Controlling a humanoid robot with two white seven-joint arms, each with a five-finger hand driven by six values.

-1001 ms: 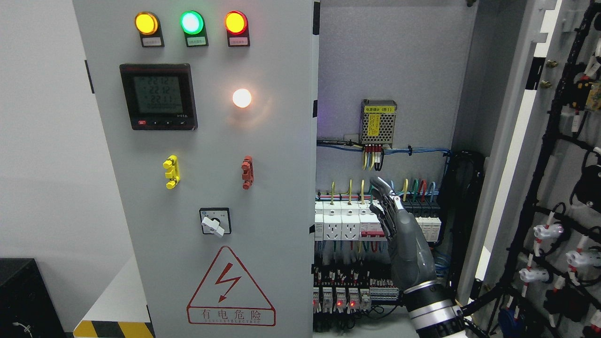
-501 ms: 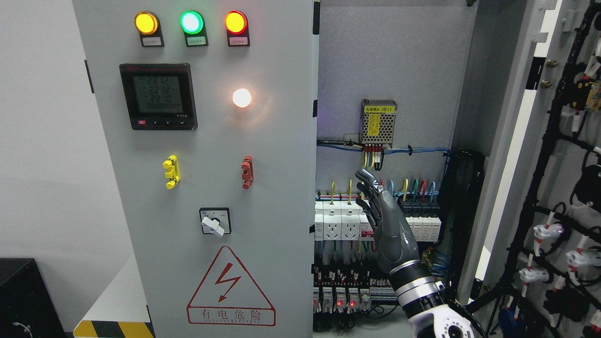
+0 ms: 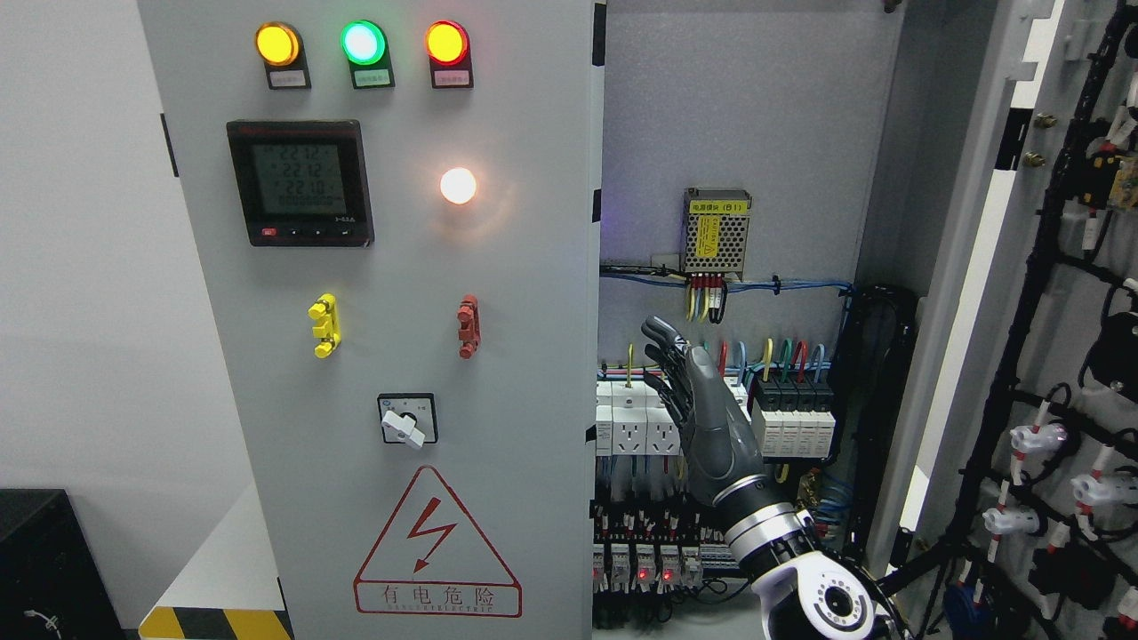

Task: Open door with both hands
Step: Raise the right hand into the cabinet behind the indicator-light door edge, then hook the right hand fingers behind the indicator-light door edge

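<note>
right hand (image 3: 702, 404) open-fingered, before breakers (image 3: 791, 418)

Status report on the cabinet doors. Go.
Right hand open, raised inside the cabinet, holding nothing. Left hand out of view. Right door swung open; left door shut. Nothing blocking.

Right hand (image 3: 702, 409): is travelling leftward and slightly upward inside the open cabinet, now nearer the edge of the left door (image 3: 391, 320) than a second ago.
Fingers (image 3: 662, 342): are staying extended and holding nothing, tips now reaching in front of the coloured wires (image 3: 773, 351).
Forearm (image 3: 805, 591): is tilting further left, its white wrist joint now showing at the bottom edge.
Sockets (image 3: 636, 427): are being covered more by the hand.
</note>
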